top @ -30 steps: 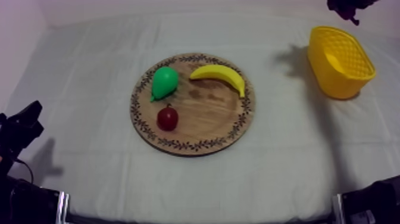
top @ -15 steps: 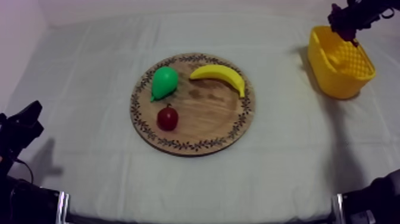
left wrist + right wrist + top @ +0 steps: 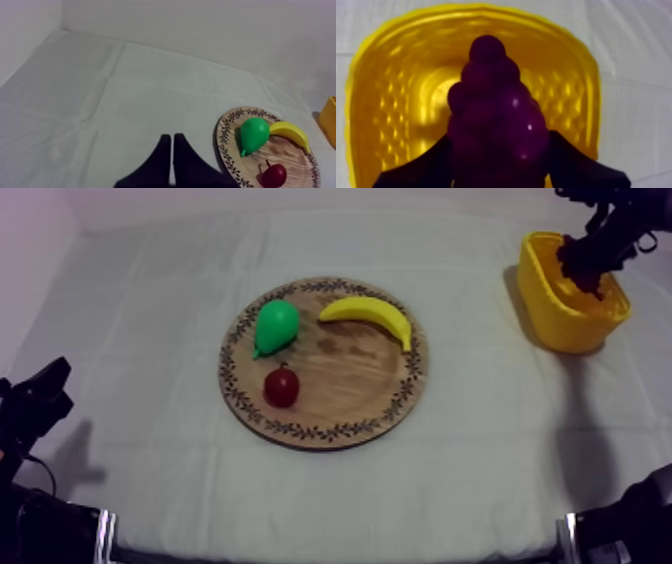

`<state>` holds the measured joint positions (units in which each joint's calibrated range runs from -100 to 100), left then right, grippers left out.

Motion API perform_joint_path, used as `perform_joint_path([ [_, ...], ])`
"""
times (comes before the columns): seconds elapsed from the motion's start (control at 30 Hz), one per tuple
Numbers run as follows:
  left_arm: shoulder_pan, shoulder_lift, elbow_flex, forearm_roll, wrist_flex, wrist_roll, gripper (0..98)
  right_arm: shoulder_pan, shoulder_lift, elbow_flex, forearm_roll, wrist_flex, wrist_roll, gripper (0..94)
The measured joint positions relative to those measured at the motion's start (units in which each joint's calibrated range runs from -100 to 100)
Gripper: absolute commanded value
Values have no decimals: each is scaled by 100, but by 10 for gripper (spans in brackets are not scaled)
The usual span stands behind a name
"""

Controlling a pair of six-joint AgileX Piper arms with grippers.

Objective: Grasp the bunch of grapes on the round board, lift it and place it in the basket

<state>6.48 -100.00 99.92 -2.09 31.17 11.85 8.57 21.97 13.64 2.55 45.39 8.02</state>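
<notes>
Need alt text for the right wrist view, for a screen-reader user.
The right gripper holds a dark purple bunch of grapes between its two black fingers, right over the open mouth of the yellow basket. Grey-white cloth lies around the basket.

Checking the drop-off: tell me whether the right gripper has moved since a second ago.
Yes. The right gripper, holding the bunch of grapes, came down toward the yellow basket.

Top view slants over table (image 3: 130, 338), sharing board (image 3: 352, 383) with left wrist; right wrist hugs basket (image 3: 401, 100)
</notes>
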Motion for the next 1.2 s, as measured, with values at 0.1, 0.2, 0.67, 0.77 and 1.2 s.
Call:
perform_joint_path([
  [0.1, 0, 0, 0, 0, 0, 0, 1, 11, 48, 105, -91, -22, 81, 397],
  [0.2, 0, 0, 0, 0, 0, 0, 1, 16, 55, 214, -170, -122, 198, 454],
  [0.67, 0, 0, 0, 0, 0, 0, 1, -10, -481, 404, -374, -422, 463, 555],
  [0.77, 0, 0, 0, 0, 0, 0, 1, -47, -603, 549, -306, -488, 420, 586],
  [1.2, 0, 0, 0, 0, 0, 0, 1, 89, -1006, 936, -255, -845, 300, 612],
])
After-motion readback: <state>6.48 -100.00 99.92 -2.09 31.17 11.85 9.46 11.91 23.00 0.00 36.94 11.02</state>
